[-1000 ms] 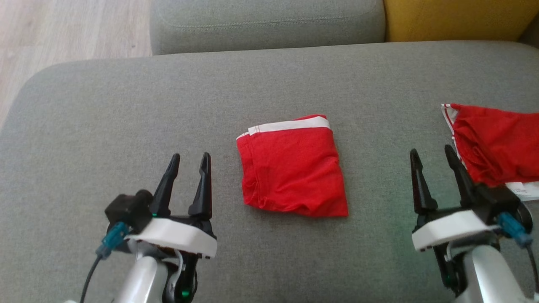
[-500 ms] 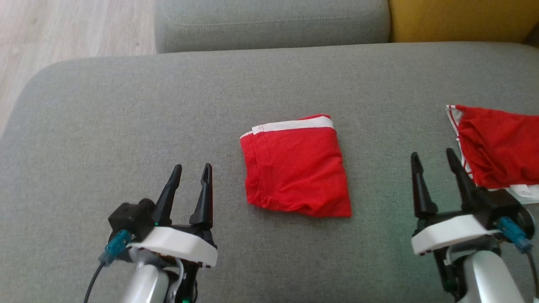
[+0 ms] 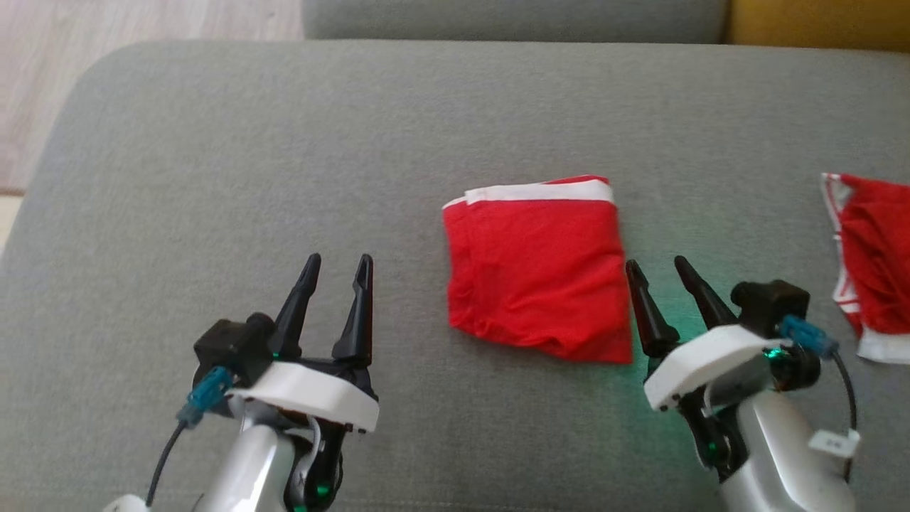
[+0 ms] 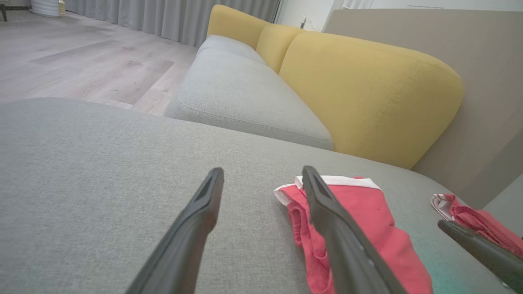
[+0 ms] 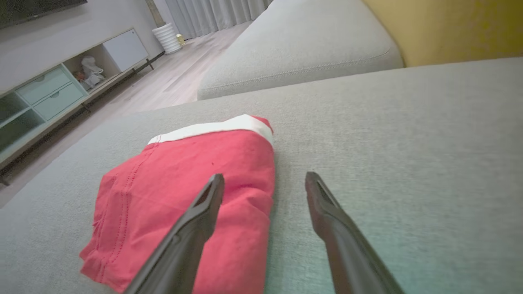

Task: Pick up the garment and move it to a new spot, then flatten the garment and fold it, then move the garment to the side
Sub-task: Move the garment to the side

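The garment is red with a white waistband, folded into a rough square on the grey sofa cushion. It also shows in the left wrist view and the right wrist view. My right gripper stands open just at the garment's right edge, its left finger over the fabric's border. My left gripper is open over bare cushion, well to the left of the garment. Neither gripper holds anything.
A second red garment with white trim lies at the cushion's right edge. Behind are another grey cushion and a yellow backrest. Wooden floor lies beyond the cushion's left edge.
The camera has turned left and tilted down, shifting the scene rightward. My right gripper has moved left, from beside the second garment to the folded garment's right edge. The left gripper stays about where it was.
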Controlling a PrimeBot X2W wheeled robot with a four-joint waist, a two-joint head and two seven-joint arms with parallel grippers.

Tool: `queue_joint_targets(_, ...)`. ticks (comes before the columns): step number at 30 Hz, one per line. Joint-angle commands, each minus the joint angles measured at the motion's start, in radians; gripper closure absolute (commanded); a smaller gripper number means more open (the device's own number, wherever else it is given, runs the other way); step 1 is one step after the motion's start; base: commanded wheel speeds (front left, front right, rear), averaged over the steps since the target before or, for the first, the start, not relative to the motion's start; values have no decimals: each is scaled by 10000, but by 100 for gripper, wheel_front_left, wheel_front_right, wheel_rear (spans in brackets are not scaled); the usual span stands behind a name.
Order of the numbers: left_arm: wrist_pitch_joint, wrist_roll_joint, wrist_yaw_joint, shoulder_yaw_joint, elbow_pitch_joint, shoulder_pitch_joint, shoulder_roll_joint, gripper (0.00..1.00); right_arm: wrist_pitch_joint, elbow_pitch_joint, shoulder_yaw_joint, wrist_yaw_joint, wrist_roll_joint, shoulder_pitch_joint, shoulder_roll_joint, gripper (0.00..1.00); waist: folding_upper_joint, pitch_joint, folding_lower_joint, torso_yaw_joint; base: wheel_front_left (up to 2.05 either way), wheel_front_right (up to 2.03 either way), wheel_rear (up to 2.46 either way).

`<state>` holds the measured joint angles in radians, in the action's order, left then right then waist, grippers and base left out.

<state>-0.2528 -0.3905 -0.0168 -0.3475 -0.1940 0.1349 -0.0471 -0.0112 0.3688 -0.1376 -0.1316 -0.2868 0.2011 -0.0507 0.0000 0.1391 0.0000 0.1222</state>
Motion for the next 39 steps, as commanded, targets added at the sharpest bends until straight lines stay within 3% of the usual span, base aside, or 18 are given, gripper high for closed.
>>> queue_joint_targets(1, -90, -83, 16, 233, 306, 440, -31, 0, -64, -73, -243, 9, -129, 474, 3, 0, 0, 206, 0, 235, 0, 0, 0)
queue_joint_targets(10, -90, -82, 25, 192, 266, 615, -31, 0, -251, 1725, -452, 9, -630, 1447, 4, 0, 0, 513, 0, 660, 0, 0, 0)
queue_joint_targets(11, -90, -81, 22, 196, 271, 622, -31, 0, -255, 1873, -539, 9, -615, 1530, 4, 58, 0, 532, 0, 667, 0, 0, 0)
queue_joint_targets(12, -90, -79, 14, 204, 276, 626, -31, 0, -225, 2003, -629, 9, -503, 1617, 4, 100, 0, 549, 0, 663, 0, 0, 0)
queue_joint_targets(21, -90, -22, 3, 316, 331, 683, -31, 0, 675, 2603, -897, 9, 2216, 2171, -173, 100, 0, 637, 0, 164, 0, 0, 0)
queue_joint_targets(26, -90, 12, 48, 350, 386, 795, -31, 0, 1121, 2386, -1014, 9, 3552, 2411, -888, 100, 0, 724, 0, -331, 0, 0, 0)
queue_joint_targets(32, -90, 147, 111, 457, 444, 935, -31, 0, 1186, 1480, -1889, 9, 4186, 2709, -2293, 100, 0, 929, 0, -1110, 0, 0, 0)
queue_joint_targets(39, -90, 428, 308, 662, 444, 1234, -31, 0, 554, -326, -3293, 9, 3472, 3208, -4896, 100, 0, 1457, 0, -2146, 0, 0, 0)
